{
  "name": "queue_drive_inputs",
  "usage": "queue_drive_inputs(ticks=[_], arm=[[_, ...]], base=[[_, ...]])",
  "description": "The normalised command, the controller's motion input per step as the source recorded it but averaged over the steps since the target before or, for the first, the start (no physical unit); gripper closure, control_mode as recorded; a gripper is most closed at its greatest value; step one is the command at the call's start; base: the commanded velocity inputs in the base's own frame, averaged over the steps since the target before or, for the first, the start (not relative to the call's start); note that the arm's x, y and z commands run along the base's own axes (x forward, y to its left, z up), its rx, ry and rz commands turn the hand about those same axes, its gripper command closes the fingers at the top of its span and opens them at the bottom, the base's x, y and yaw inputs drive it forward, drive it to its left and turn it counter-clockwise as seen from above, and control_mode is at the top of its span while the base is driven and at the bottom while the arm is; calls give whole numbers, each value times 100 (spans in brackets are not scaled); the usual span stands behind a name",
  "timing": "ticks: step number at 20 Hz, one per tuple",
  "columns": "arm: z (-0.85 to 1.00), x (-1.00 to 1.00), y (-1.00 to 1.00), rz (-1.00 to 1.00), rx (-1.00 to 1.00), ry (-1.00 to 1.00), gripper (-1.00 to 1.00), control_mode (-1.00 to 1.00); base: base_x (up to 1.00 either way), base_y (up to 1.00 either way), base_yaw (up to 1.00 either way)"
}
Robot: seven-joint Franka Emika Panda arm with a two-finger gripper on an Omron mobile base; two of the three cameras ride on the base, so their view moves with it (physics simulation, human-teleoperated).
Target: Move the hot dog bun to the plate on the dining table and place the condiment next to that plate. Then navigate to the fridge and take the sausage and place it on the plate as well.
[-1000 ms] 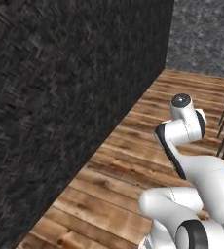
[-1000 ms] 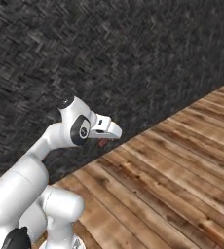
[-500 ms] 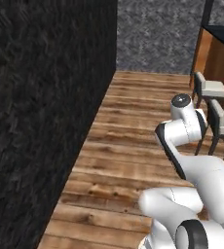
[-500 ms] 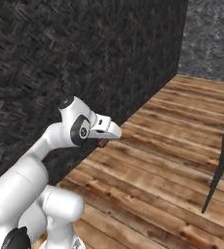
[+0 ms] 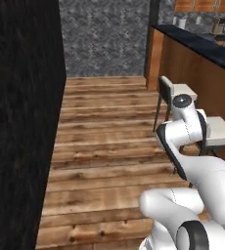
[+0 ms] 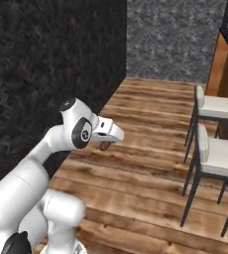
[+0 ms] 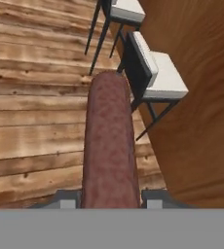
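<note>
Jaws clamped on the sausage point(image 7: 110, 141), one dark finger tip on each side of its near end; in the hand view it runs as a long reddish-brown mottled cylinder with a rounded far end, its near end cut off at the bottom. In the right base view the gripper point(image 6: 107, 140) is mostly hidden under the white hand, and just a small dark red stub of the sausage pokes out below it; the fingers themselves are too small to make out there. In the left base view the hand is hidden behind the arm's own elbow and wrist joint. Arm folded tight: upper link rising from the base, elbow bent sharply, hand carried level and close in front of the body, above the floor. Beyond the sausage, two stools point(image 7: 155, 73) with white padded seats and thin dark metal legs, standing just beside the plain flat wood side of the dining counter point(image 5: 192, 63); its black top shows as a narrow strip, cut off at the right edge. Floor point(image 5: 109, 136) of warm brown planks with strong grain. Rough dark stone-textured wall point(image 6: 46, 74) on the arm's left; grey speckled wall at the far end. Small objects on a distant back counter, too blurred to identify.
</note>
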Motion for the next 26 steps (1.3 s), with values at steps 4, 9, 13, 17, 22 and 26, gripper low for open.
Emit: queue_drive_inputs(ticks=[4,9,13,17,22,26], arm=[[0,0,0,0,0,0,100,100],[0,0,0,0,0,0,100,100],[0,0,0,0,0,0,100,100],[0,0,0,0,0,0,100,100],[0,0,0,0,0,0,100,100],[0,0,0,0,0,0,100,100]], base=[[100,32,-47],[88,40,-48],[65,47,-49],[53,58,-50],[39,65,-51],[29,72,-50]])
